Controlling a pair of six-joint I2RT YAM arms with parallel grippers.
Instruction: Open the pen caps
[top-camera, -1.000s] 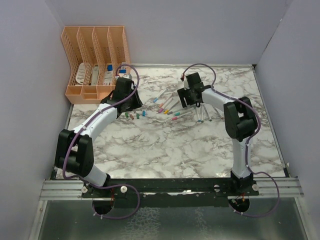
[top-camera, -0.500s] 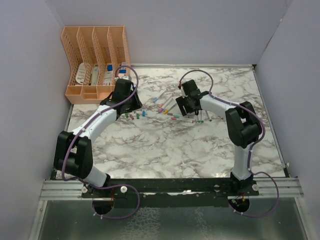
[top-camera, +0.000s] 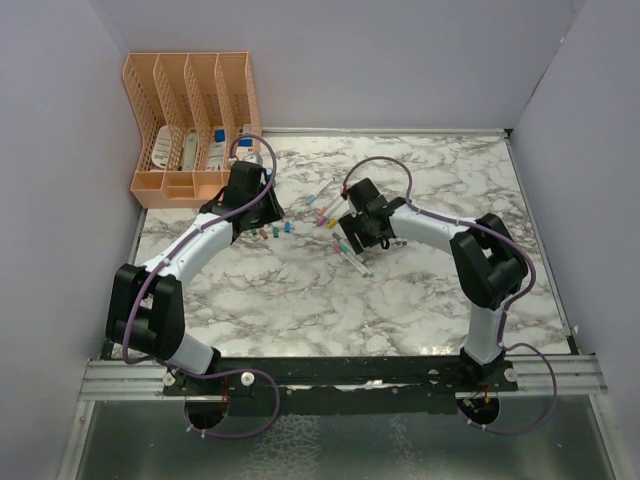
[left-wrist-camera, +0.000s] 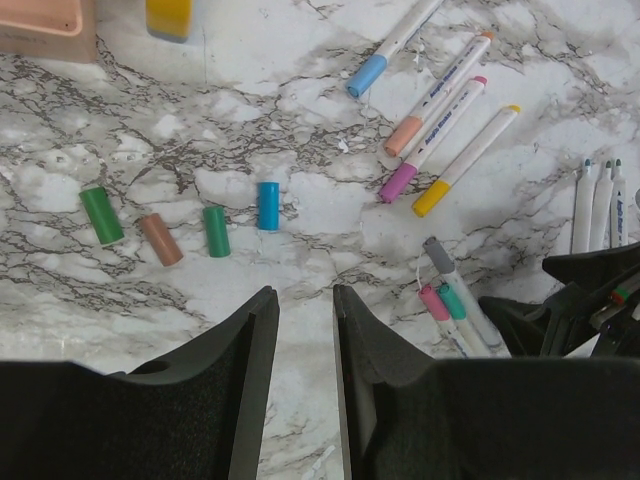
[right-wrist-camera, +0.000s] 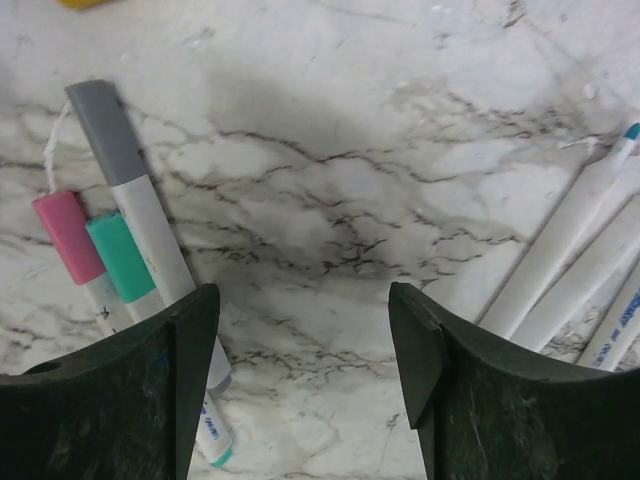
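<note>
Two arms (top-camera: 200, 245) stretch toward the table's (top-camera: 300, 300) middle; we see the left gripper (left-wrist-camera: 305, 300) behind four loose pen caps (left-wrist-camera: 216, 231), fingers narrowly apart; the right gripper (right-wrist-camera: 305, 300) gapes wide above capped pens (right-wrist-camera: 150, 235).

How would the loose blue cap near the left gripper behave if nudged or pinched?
The blue cap is a short smooth cylinder lying on its side on the marble tabletop, so a sideways nudge would probably roll it. It looks like thin plastic: likely light and stiff. Being so small, it might slip from an off-centre pinch.
</note>
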